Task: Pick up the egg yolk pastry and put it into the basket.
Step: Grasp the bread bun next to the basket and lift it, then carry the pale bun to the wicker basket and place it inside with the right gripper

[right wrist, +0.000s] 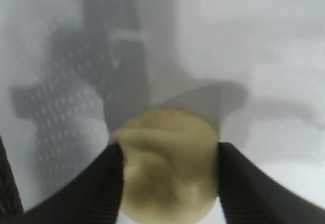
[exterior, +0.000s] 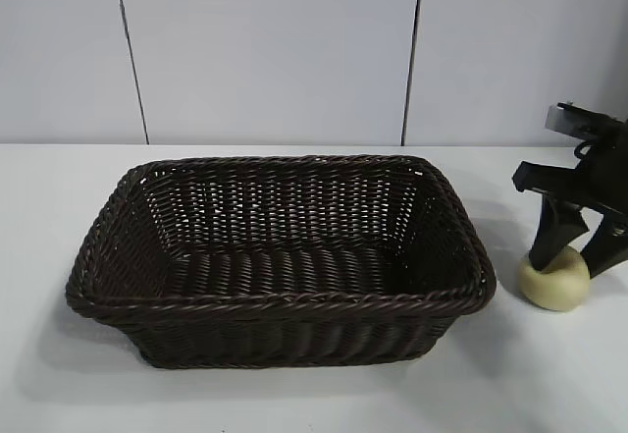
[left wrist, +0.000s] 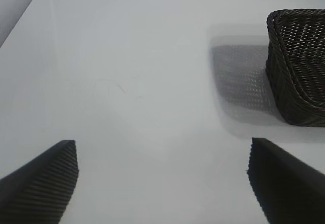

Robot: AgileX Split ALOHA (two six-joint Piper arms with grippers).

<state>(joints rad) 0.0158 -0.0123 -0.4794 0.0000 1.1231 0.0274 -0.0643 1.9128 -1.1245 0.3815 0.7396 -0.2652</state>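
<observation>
The egg yolk pastry (exterior: 555, 284), a small pale cream-yellow bun, rests on the white table just right of the basket (exterior: 285, 305), a large dark brown wicker one at the table's middle. My right gripper (exterior: 569, 256) reaches down onto the pastry. In the right wrist view the pastry (right wrist: 167, 158) fills the gap of the gripper (right wrist: 170, 183), with both black fingers pressed against its sides. My left gripper (left wrist: 162, 183) is open and empty over bare table, away from the basket's corner (left wrist: 297, 66); it is out of the exterior view.
The white table (exterior: 549, 384) runs back to a pale panelled wall. The basket is empty inside. Bare table lies in front of the basket and to its left.
</observation>
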